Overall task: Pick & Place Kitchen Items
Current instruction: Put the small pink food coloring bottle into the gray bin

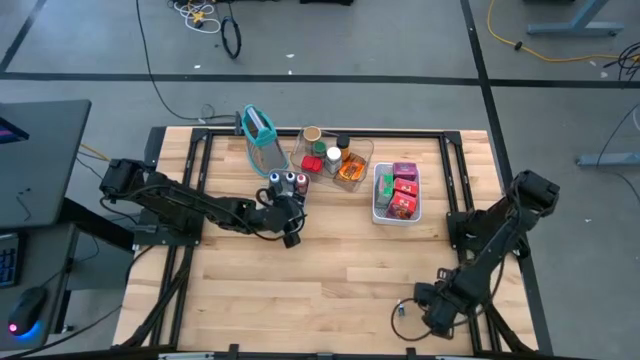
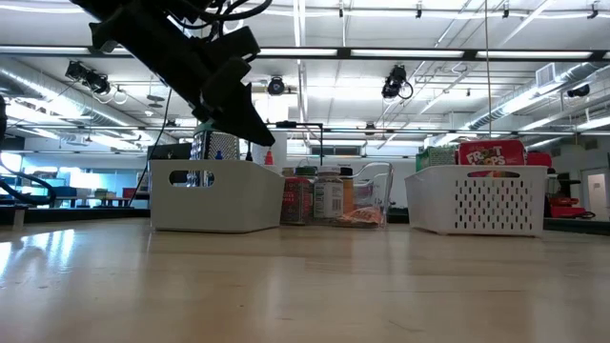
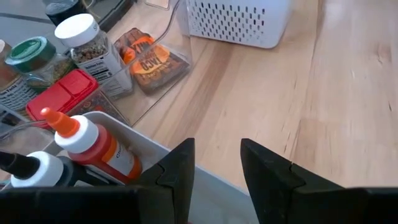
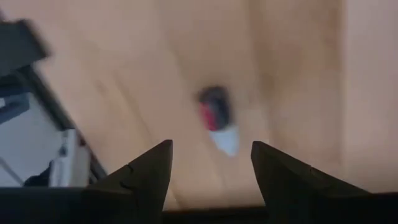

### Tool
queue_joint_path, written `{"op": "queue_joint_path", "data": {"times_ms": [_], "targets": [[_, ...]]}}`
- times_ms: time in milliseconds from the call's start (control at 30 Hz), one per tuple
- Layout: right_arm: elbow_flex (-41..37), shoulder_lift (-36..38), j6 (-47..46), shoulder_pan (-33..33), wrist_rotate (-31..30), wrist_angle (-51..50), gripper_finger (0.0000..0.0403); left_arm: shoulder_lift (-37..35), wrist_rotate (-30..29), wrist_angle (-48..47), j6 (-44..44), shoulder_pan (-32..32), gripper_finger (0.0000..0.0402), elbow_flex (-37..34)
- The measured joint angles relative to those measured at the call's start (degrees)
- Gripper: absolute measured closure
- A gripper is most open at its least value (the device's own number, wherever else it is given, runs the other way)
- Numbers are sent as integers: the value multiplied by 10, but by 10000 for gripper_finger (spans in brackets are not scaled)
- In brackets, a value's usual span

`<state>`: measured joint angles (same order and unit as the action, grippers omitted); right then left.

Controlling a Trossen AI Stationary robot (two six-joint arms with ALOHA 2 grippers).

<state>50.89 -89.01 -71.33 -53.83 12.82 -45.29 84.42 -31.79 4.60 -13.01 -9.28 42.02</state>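
Note:
My left gripper [image 1: 291, 230] [image 3: 217, 146] is open and holds nothing. It hovers at the near rim of a small white tray [image 3: 186, 163] [image 1: 288, 183]. An orange-capped squeeze bottle [image 3: 93, 144] and a black-capped one [image 3: 28, 171] stand in that tray. My right gripper [image 1: 441, 305] [image 4: 211, 146] is open over the near right of the table. It points down at a small red, black and white thing [image 4: 217, 118] that lies on the wood. A clear tray [image 1: 335, 155] holds jars [image 3: 93, 50], a red lid [image 3: 59, 93] and an orange packet [image 3: 149, 59].
A white perforated basket [image 1: 397, 192] [image 2: 481, 198] with red and pink packets stands right of the clear tray. An upright teal-rimmed holder [image 1: 258, 130] is at the far edge. Bare wood covers the table's middle and near part [image 1: 300, 290].

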Motion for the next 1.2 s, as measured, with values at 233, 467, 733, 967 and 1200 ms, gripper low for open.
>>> {"op": "queue_joint_path", "data": {"times_ms": [233,467,733,967,1200], "targets": [[-1,-19,29,-32,-80,10,177,0,-4,0,30,0,264,0],[-1,-69,46,-33,-38,24,183,0,-5,0,28,0,264,0],[3,-103,58,-34,-68,13,208,0,-5,0,27,0,264,0],[2,-104,48,-28,-66,10,308,0,-5,1,19,0,264,0],[-2,-71,45,14,-74,22,343,0,-5,12,16,0,264,0]]}}
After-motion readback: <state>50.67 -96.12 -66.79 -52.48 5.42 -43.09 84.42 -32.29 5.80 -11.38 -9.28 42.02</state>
